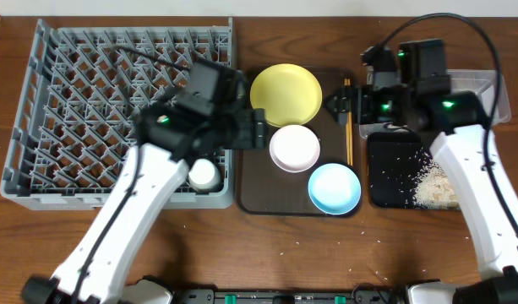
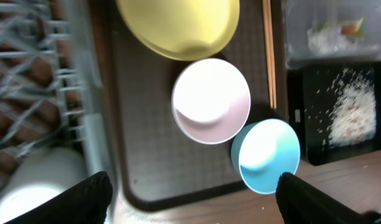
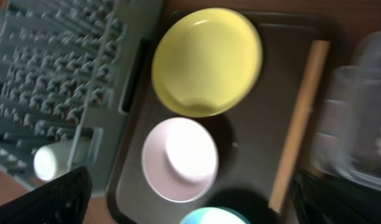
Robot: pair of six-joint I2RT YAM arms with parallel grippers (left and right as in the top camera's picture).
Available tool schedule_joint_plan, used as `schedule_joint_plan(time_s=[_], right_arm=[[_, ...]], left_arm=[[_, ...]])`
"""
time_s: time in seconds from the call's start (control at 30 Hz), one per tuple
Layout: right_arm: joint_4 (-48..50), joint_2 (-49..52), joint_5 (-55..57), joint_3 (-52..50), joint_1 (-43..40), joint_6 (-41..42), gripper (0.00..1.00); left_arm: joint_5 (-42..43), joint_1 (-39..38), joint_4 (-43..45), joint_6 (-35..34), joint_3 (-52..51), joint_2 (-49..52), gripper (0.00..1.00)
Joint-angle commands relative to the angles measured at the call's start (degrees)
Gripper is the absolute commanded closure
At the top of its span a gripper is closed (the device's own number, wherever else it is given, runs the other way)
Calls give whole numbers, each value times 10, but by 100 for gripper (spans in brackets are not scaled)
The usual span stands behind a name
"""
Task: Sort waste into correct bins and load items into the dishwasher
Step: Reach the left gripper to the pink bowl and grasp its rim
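A: Where did we find the dishes at that moment?
B: The pale green cup [image 1: 204, 174] stood in the near corner of the grey dish rack [image 1: 89, 110], next to the brown tray [image 1: 257, 192]. The yellow plate [image 1: 286, 94], the white bowl [image 1: 294, 148] and the light blue bowl [image 1: 334, 187] lay on that tray, with the chopsticks [image 1: 349, 127] along its right edge. So we judged most of the loading not yet done
A: And the waste?
B: The rice crumbs [image 1: 433, 187] lay in the black tray [image 1: 384, 173], and the wrapper [image 2: 339, 28] seemed to lie in the clear container [image 1: 482, 84]. No crumbs were on the counter [image 1: 242, 253]
A: How were our jaws?
B: The left jaws hung spread wide over the tray's left edge, beside the white bowl, pinching nothing. The right jaws were also spread and empty, between the plate and the chopsticks. We think both were held open above the dishes so that either could go down on the next one without knocking its neighbours
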Motion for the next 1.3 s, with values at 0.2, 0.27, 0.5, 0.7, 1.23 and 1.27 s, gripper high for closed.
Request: schedule_joint_plan(time_s=[0.2, 0.27, 0.5, 0.7, 1.23, 1.27], right_arm=[[-38, -42, 7, 4, -54, -2, 1], [-41, -40, 14, 4, -53, -2, 1], [-43, -33, 14, 3, -53, -3, 1], [-41, -31, 14, 3, -53, -2, 1], [-38, -31, 14, 3, -49, -3, 1], [-38, -31, 14, 3, -49, -3, 1]], left_arm=[[5, -48, 34, -4, -5, 137, 15], [5, -48, 34, -5, -5, 161, 15], [6, -48, 48, -20, -5, 242, 16], [4, -48, 71, -69, -5, 276, 24], [-57, -46, 81, -175, 3, 297, 39], [-58, -46, 89, -185, 3, 297, 39]])
